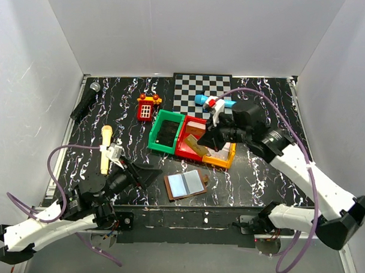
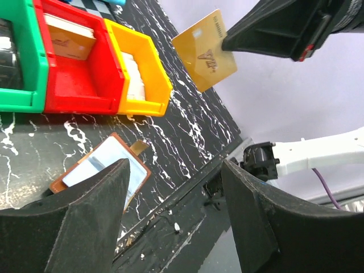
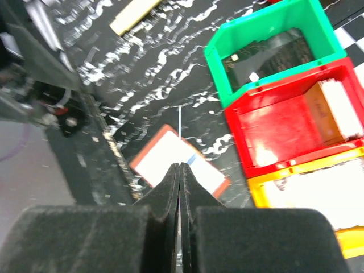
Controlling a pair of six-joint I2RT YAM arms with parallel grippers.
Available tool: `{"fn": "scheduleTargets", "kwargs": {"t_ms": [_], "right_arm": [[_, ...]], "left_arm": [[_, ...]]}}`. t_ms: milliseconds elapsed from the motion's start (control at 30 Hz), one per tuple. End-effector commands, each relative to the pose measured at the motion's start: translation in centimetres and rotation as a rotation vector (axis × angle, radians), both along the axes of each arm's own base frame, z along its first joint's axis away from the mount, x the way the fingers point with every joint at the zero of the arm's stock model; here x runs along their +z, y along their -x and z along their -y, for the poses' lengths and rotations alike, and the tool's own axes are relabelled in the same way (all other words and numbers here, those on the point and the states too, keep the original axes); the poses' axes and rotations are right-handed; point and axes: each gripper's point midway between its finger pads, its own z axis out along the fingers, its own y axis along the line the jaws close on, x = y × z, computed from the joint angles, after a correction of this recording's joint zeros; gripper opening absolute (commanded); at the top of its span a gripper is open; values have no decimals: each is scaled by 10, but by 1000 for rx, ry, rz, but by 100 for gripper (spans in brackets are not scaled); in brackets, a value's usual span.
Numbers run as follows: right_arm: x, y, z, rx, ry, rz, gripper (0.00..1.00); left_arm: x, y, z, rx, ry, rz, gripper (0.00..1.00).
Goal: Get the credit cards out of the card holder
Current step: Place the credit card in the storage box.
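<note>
The brown card holder lies open on the black marbled table near the front edge, pale blue pockets up. It also shows in the left wrist view and the right wrist view. A tan tab sticks out of its right edge. My right gripper is shut on a gold credit card and holds it in the air above the bins. That card is edge-on in the right wrist view. My left gripper is open and empty, just left of the card holder.
Green bin, red bin and orange bin stand joined behind the card holder. The red bin holds a thick stack of cards with a tan face; the orange bin holds white cards. A microphone, red toy and checkerboard lie farther back.
</note>
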Motion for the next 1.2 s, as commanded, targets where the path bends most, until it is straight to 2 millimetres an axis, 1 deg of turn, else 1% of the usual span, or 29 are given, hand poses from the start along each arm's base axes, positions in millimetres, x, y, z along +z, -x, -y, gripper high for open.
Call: {"fn": "scheduleTargets", "kwargs": {"t_ms": [0, 67, 167, 300, 400, 467, 600, 767, 900, 1133, 1167], "right_arm": [[-18, -40, -5, 68, 158, 217, 1], [-34, -55, -5, 113, 264, 278, 1], [-53, -83, 1, 94, 400, 335, 1], [-62, -107, -10, 94, 398, 429, 1], [-72, -117, -17, 126, 428, 440, 1], [-81, -122, -20, 151, 454, 434, 1], [-94, -124, -35, 229, 398, 438, 1], [-107, -134, -41, 251, 376, 420, 1], [-115, -137, -41, 297, 383, 389, 1], [-137, -143, -36, 351, 439, 349, 1], [-137, -145, -36, 354, 447, 352, 1]], "left_arm": [[-19, -10, -19, 107, -29, -49, 64], [-20, -9, -18, 103, -19, -55, 64], [-18, -8, -17, 91, -20, -52, 63], [-14, -8, -14, 76, -63, -31, 62], [-12, -10, -12, 76, -84, -28, 61], [-12, -10, -11, 76, -87, -27, 60], [-17, -10, -6, 63, -74, -29, 60], [-20, -9, -7, 57, -84, -31, 60], [-21, -9, -9, 61, -85, -23, 60], [-25, -11, -9, 71, -110, -14, 59], [-25, -11, -9, 71, -110, -14, 60]]}}
